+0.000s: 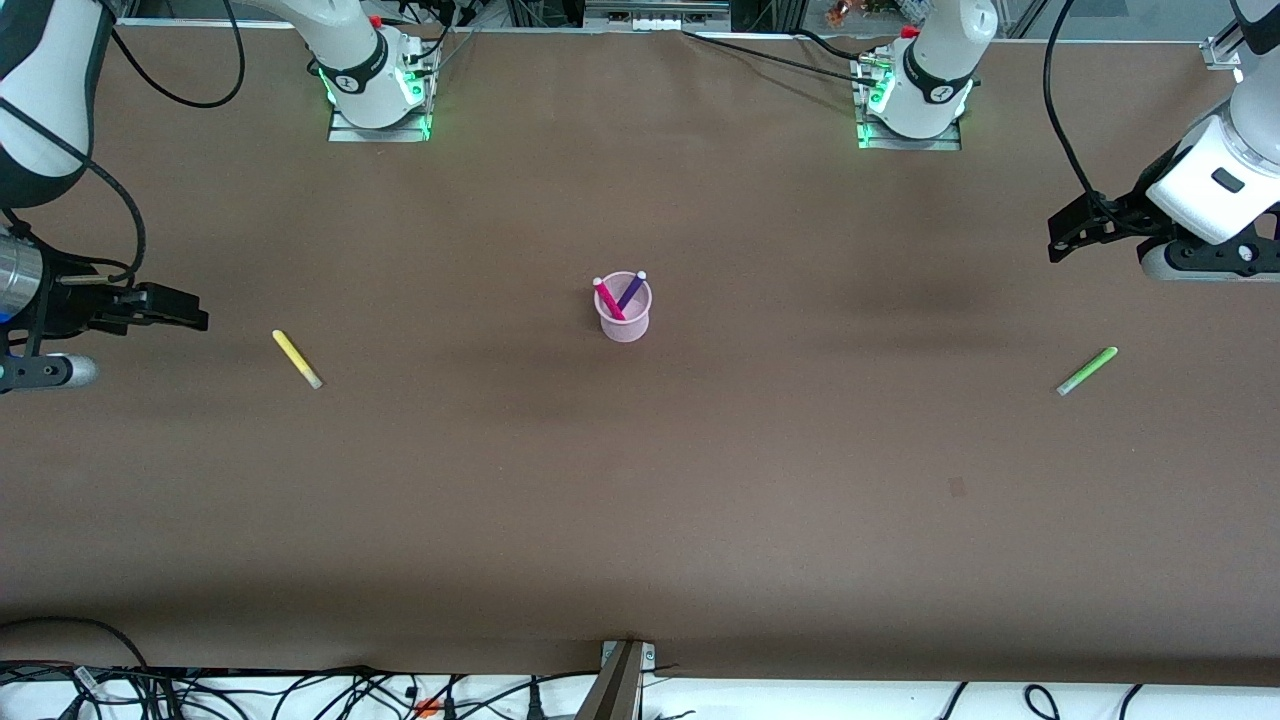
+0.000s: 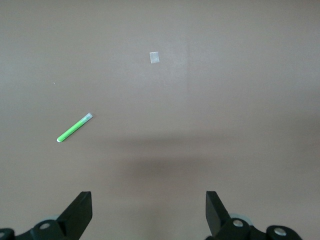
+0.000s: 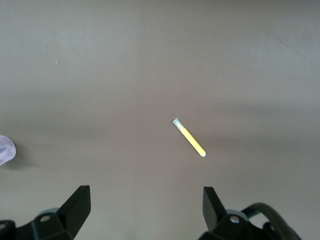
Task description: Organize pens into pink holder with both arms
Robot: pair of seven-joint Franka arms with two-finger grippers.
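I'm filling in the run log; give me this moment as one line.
pink holder: magenta pen, purple pen inside | yellow pen, green pen on table | left gripper open | right gripper open

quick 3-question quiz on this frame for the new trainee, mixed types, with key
1. True or false: the pink holder already holds the magenta-pink pen and the dark purple pen.
2. Which pen lies on the table toward the left arm's end?
A. yellow pen
B. lime green pen
C. dark purple pen
3. Fill in: the left gripper and the right gripper are both ____ and hold nothing.

Key: 1 true; 2 B; 3 open
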